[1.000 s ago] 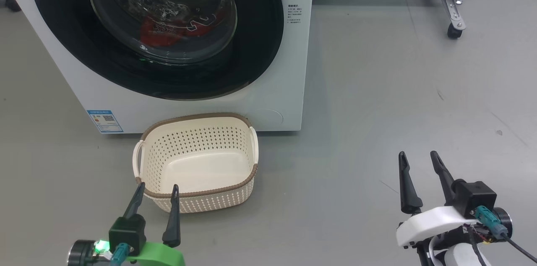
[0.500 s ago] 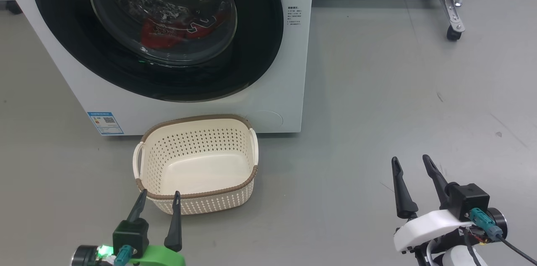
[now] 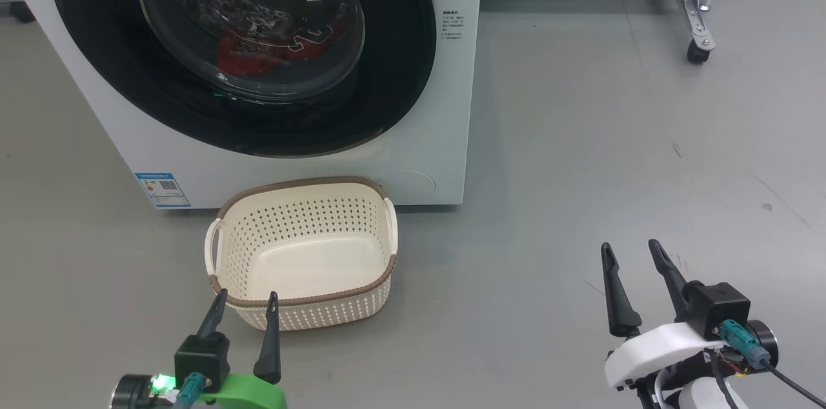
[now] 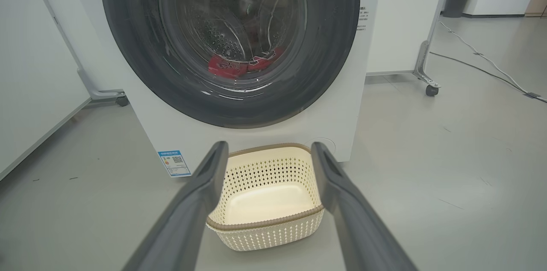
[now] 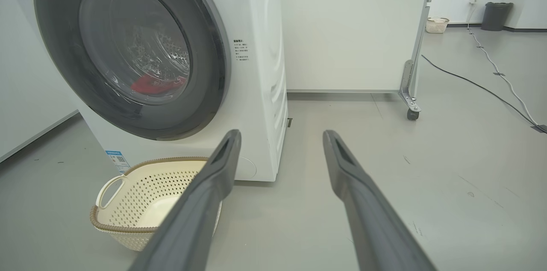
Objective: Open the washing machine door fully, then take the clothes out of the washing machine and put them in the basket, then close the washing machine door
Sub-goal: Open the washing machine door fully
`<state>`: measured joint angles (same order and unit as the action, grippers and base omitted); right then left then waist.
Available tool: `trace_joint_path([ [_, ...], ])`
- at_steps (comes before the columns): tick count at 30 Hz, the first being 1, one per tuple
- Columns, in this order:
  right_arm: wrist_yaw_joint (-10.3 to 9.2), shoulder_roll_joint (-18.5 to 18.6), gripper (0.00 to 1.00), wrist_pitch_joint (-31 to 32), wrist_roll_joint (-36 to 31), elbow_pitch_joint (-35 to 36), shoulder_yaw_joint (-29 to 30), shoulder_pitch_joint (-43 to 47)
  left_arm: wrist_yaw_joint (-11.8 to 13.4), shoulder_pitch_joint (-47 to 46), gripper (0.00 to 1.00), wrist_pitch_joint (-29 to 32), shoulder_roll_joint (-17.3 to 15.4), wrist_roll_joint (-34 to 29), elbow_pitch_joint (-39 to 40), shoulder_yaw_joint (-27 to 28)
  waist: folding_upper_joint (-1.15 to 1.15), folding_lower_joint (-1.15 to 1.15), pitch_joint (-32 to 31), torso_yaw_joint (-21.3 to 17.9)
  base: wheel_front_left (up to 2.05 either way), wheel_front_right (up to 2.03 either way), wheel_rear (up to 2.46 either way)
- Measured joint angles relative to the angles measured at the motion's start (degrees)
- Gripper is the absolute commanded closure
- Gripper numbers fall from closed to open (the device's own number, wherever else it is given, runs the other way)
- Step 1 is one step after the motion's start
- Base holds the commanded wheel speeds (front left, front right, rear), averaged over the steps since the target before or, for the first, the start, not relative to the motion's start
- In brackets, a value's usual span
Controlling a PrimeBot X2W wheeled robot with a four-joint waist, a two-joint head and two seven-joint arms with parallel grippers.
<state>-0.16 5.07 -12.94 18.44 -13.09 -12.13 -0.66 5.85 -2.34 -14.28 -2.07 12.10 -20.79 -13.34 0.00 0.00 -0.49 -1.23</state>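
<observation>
The white washing machine (image 3: 445, 106) (image 4: 354, 104) (image 5: 260, 91) stands ahead with its round black-rimmed door (image 3: 400, 60) (image 4: 333, 48) (image 5: 205, 61) closed flat against the front. Red clothes (image 3: 248, 54) (image 4: 226, 66) (image 5: 149, 84) lie in the drum behind the glass. The cream basket (image 3: 303, 306) (image 4: 273, 228) (image 5: 128, 228) sits empty on the floor before the machine. My left gripper (image 3: 248, 296) (image 4: 267, 147) hovers open at the basket's near rim. My right gripper (image 3: 629, 248) (image 5: 282, 134) is open over bare floor, well right of the basket.
A white partition on a metal castor leg (image 3: 700, 41) (image 5: 410, 108) stands right of the machine. A cable (image 5: 483, 87) crosses the floor at the far right, with a dark bin (image 5: 495, 16) and a second small basket (image 5: 436, 24) by the far wall.
The head view has shifted slightly. Both grippers sit a little lower in the picture than a second ago, still open. Door and basket are unchanged.
</observation>
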Motion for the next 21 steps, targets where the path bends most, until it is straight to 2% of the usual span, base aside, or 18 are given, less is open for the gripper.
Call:
trace_joint_path([
  [21, -0.01, -0.05, 0.00, -0.09, 0.02, -0.86, 0.16, -0.09, 0.42, -0.10, 0.00, 0.00, -0.01, 0.62, -0.71, -0.86, 0.00, 0.00, 0.12, 0.04, 0.00, 0.00, 0.00],
])
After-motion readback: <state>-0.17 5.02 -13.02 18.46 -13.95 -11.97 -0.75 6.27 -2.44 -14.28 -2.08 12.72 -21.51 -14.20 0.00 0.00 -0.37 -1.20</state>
